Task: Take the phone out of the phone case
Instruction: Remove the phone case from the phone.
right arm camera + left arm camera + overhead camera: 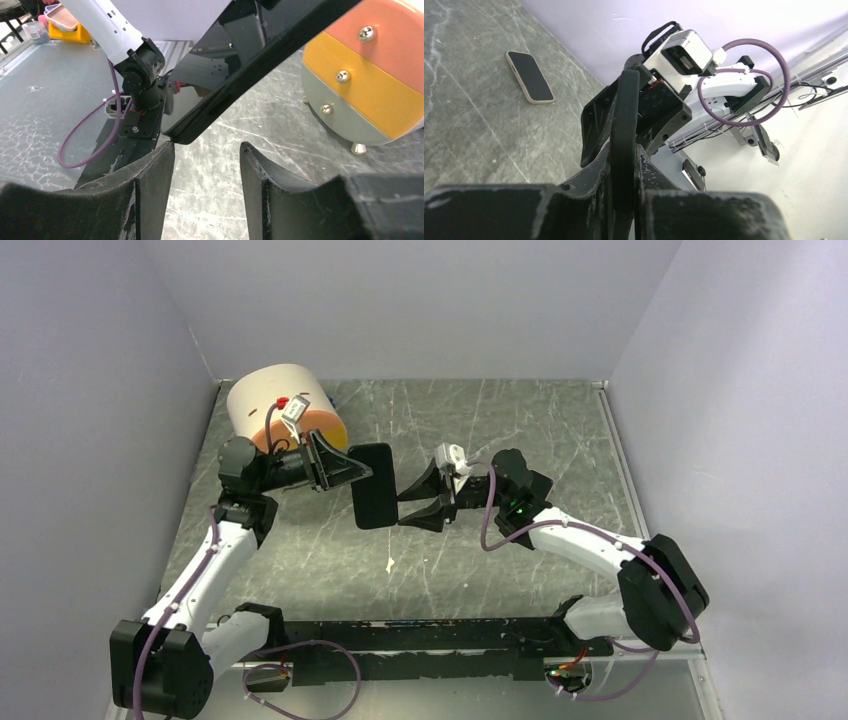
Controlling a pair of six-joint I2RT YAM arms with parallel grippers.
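My left gripper (362,472) is shut on the upper left edge of a black cased phone (375,495) and holds it above the table. In the left wrist view the slab (624,110) stands edge-on between my fingers (596,155). My right gripper (402,510) is open at its right edge. In the right wrist view the glossy slab (240,75) slants above my open right gripper (207,145), its lower corner touching that gripper's left fingertip (167,150). A second dark phone with a cream rim (530,76) lies flat on the table in the left wrist view; it shows only partly from the top.
A round drum with cream, orange, yellow and grey bands (280,405) stands at the back left, close behind my left gripper, also in the right wrist view (370,75). A small white scrap (389,564) lies on the table. Walls enclose three sides.
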